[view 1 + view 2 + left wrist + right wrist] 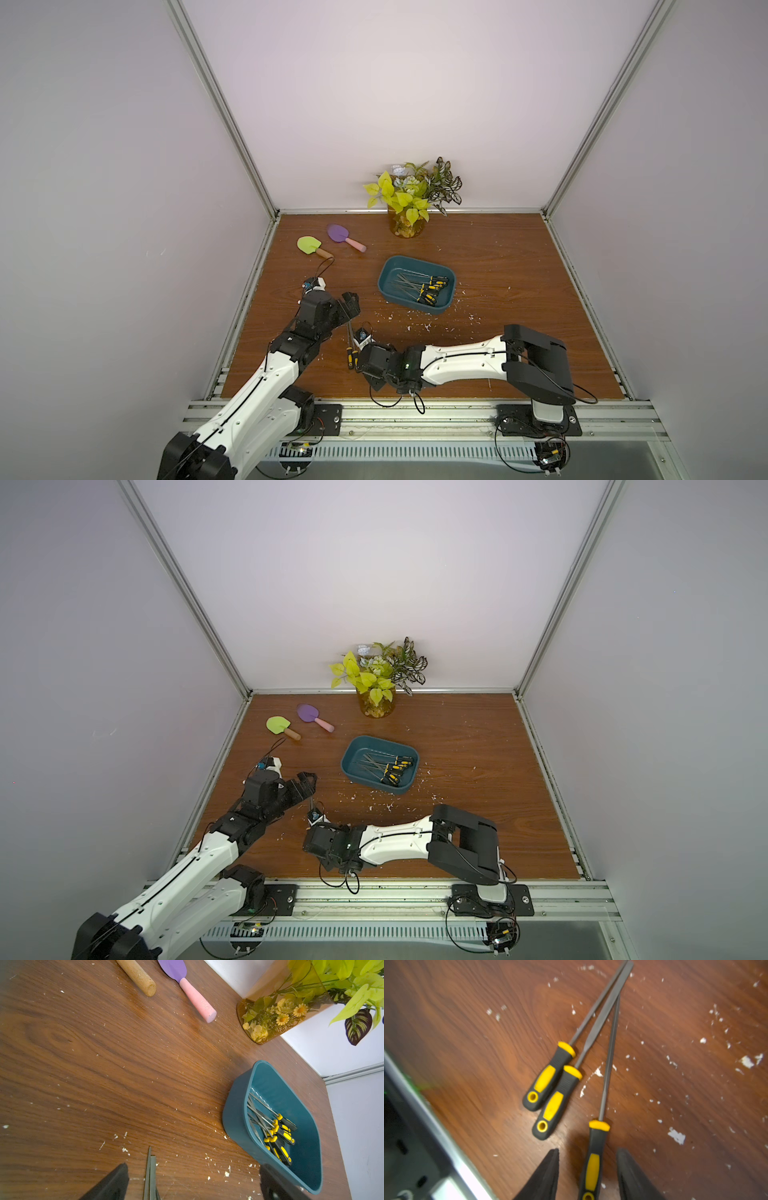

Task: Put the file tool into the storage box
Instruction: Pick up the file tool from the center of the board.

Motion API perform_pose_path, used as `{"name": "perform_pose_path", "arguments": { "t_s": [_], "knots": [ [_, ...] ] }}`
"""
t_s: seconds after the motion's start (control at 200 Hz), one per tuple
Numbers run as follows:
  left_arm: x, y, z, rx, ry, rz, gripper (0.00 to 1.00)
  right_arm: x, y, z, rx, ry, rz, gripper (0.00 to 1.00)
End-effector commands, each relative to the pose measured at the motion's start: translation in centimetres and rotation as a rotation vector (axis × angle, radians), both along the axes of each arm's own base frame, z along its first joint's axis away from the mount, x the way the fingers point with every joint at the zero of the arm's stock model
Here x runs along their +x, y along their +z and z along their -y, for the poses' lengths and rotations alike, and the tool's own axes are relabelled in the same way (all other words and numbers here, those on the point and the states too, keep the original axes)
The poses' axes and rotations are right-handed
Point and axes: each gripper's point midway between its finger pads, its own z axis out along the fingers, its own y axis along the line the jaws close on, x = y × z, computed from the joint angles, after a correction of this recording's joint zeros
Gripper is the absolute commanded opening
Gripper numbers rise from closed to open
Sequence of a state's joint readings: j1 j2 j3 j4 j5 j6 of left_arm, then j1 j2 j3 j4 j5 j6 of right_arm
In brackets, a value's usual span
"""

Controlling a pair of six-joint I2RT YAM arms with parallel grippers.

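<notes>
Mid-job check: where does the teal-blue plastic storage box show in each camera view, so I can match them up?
Top view: the teal-blue plastic storage box sits mid-table, nearer than the amber glass plant jar.
Top view: same spot, box, jar.
Left wrist: box in view, jar beyond it.
Right wrist: not in it.
Shared landmark: the jar, in all but the right wrist.

The table (pixel 104 1064) is finished in glossy wood grain. The file (pixel 603 1095) is made of matt grey metal, handled in plastic. The box (pixel 234 1122) is moulded from smooth plastic.
</notes>
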State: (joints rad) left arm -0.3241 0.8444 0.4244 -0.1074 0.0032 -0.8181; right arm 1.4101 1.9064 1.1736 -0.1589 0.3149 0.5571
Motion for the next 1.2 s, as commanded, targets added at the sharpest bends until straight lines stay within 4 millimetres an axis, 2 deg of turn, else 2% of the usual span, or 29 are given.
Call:
{"name": "perform_pose_path", "arguments": {
  "t_s": [0.0, 0.32, 0.63, 0.876, 1.191],
  "knots": [
    [0.2, 0.3, 0.1, -0.006, -0.010, 0.005, 1.00, 0.3, 0.6, 0.0, -0.014, -0.012, 0.026, 0.48],
    [0.6, 0.5, 0.6, -0.026, -0.024, 0.008, 1.00, 0.4, -0.5, 0.3, -0.047, -0.016, 0.024, 0.41],
    [0.9, 1.6, 1.0, -0.045, -0.034, 0.025, 1.00, 0.6, -0.3, 0.7, -0.055, -0.022, 0.043, 0.22],
    [1.0, 4.0, 0.8, -0.043, -0.013, 0.070, 1.00, 1.2, 2.2, 0.8, -0.017, -0.023, 0.091, 0.19],
    [1.3, 6.7, 3.3, -0.026, -0.068, 0.099, 1.00, 3.6, 4.4, 3.0, -0.086, -0.059, 0.222, 0.11]
  ]
}}
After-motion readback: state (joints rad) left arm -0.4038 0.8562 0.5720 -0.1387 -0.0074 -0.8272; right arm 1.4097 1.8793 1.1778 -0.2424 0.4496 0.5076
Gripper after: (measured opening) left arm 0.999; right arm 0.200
